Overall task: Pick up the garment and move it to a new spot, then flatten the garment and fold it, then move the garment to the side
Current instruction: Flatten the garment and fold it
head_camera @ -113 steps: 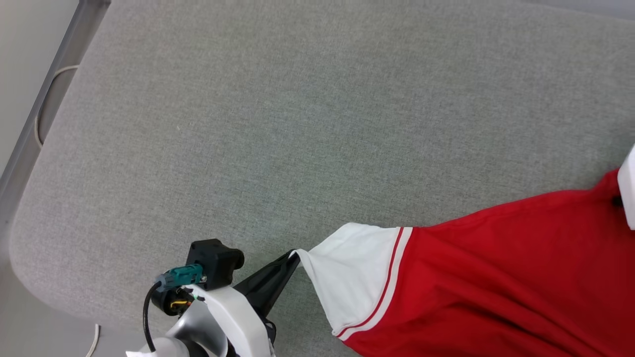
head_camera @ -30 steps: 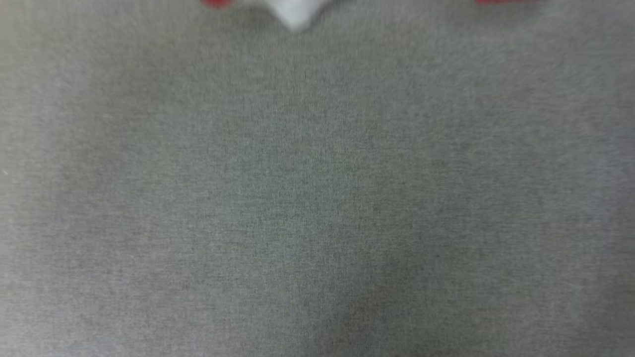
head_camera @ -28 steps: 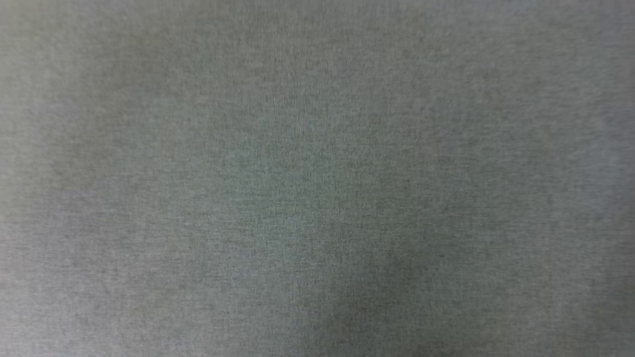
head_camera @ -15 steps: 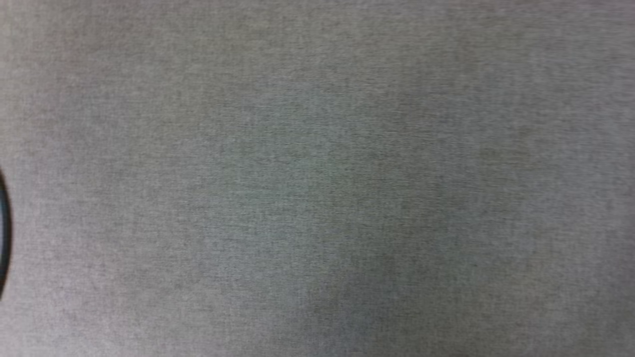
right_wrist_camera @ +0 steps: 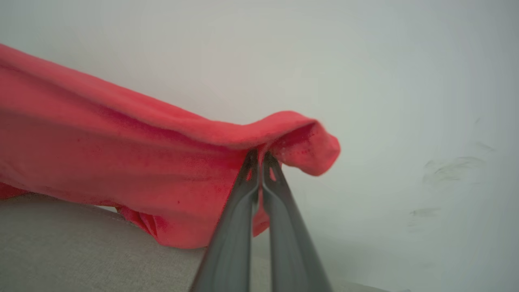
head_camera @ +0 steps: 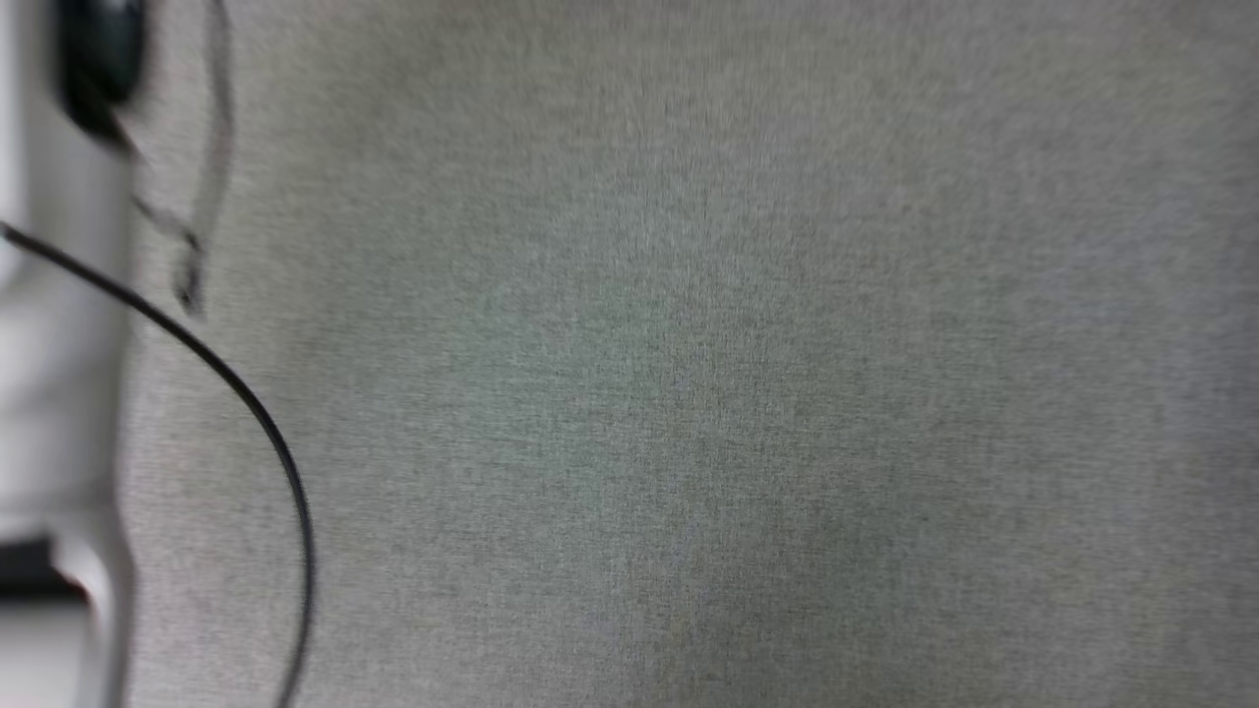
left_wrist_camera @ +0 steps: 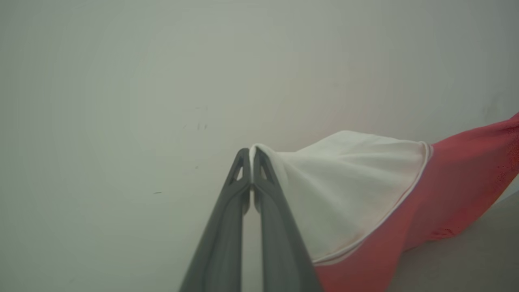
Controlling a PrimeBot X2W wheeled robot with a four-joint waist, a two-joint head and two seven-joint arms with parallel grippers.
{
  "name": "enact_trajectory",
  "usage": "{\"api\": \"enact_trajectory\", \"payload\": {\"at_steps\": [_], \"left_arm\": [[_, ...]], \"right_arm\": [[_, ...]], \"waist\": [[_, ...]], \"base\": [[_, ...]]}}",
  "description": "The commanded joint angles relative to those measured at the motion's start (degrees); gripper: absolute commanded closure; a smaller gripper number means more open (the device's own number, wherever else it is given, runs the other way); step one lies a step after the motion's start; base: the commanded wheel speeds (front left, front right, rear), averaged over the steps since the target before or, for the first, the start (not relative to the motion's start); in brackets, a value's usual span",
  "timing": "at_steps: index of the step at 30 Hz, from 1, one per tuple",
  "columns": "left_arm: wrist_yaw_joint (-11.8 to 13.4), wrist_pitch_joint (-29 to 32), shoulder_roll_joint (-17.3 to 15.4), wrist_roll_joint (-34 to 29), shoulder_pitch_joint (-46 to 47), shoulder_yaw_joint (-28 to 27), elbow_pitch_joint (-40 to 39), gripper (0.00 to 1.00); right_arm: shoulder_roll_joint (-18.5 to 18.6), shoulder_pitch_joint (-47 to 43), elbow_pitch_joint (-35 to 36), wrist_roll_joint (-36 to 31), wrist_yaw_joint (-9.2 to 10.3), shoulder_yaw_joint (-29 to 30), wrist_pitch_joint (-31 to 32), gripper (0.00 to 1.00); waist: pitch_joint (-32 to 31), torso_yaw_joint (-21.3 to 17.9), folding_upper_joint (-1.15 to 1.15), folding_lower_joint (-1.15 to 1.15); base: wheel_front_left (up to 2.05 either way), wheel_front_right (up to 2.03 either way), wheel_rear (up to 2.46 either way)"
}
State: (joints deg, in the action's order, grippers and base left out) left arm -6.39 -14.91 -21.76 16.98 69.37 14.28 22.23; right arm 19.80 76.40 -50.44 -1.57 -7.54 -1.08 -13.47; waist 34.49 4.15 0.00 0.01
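Garment [left_wrist_camera: 365, 182], red jersey with white sleeve, is hanging between your grippers: left gripper [left_wrist_camera: 250, 152] is pinching sleeve tip, right gripper [right_wrist_camera: 259, 156] clamping red cloth.

The garment [left_wrist_camera: 446, 194] runs off both wrist views' edges — a red shape [head_camera: 59, 393], fairly clear.

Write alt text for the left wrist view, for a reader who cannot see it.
The left gripper, jaws shut, pinches the edge of the white sleeve of a red garment, which stretches away to the right over a grey fabric surface. A plain pale wall stands behind.
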Motion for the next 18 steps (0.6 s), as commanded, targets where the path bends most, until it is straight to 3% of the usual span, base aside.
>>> {"api": "enact_trajectory", "payload": {"at_steps": [1,10,18], "left_arm": [[-0.17,-0.41,0.62,0.24,-4.74,0.06,-0.95,1.0],[-0.75,-0.41,1.88,1.9,-29.53,1.04,-3.69,1.0],[-0.9,-0.35,1.32,3.39,-45.34,4.05,-3.99,1.0]], "right_arm": [[-0.36,-3.51,-0.1,0.43,0.11,0.47,-0.84,1.0],[-3.04,-23.53,3.58,1.61,0.11,-1.06,-1.77,1.0],[-4.82,-39.69,3.82,7.84,0.1,-4.73,-1.79,1.0]], "waist": [[-4.13,0.16,0.0,-0.01],[-14.66,-0.19,0.0,-0.01],[-21.44,-0.2,0.0,-0.01]], "base": [[0.0,0.0,0.0],[0.0,0.0,0.0],[0.0,0.0,0.0]]}}
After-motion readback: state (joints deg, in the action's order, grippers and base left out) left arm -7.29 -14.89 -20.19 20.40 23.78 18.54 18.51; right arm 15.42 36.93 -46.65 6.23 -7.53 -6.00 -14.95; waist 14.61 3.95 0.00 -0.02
